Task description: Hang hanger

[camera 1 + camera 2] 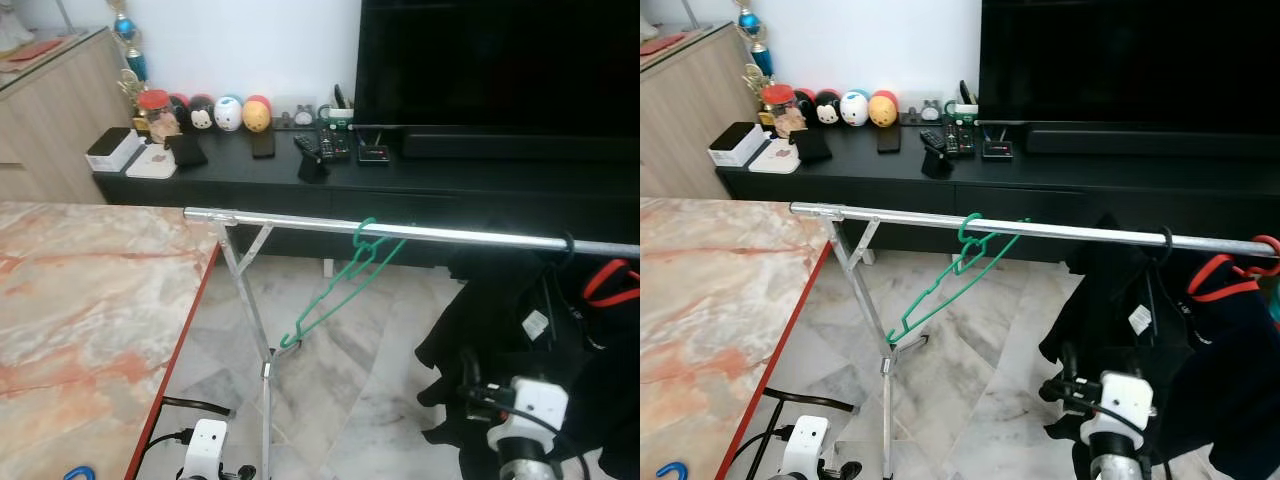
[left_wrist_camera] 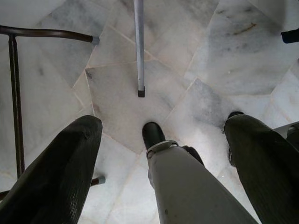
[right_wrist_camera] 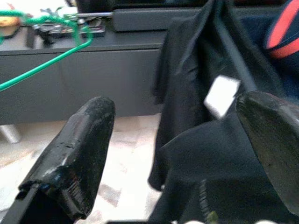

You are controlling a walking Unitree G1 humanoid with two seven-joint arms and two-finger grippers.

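Hanger (image 1: 345,282) hooked on rail (image 1: 300,222). Keep both grippers' fingers (image 3: 74,154) wide; back right gripper (image 3: 177,154) clear.

No text, brand, number or sign is legible in any view. The small white tag (image 3: 222,96) on the black garment (image 1: 1120,300) hanging from the silver metal rail (image 1: 1040,229) is too blurred to show any print, and the white box (image 1: 112,148) on the black low cabinet (image 1: 420,185) shows no readable marking. The dark remote controls (image 1: 322,148) on that cabinet are too small for their button legends to be read.
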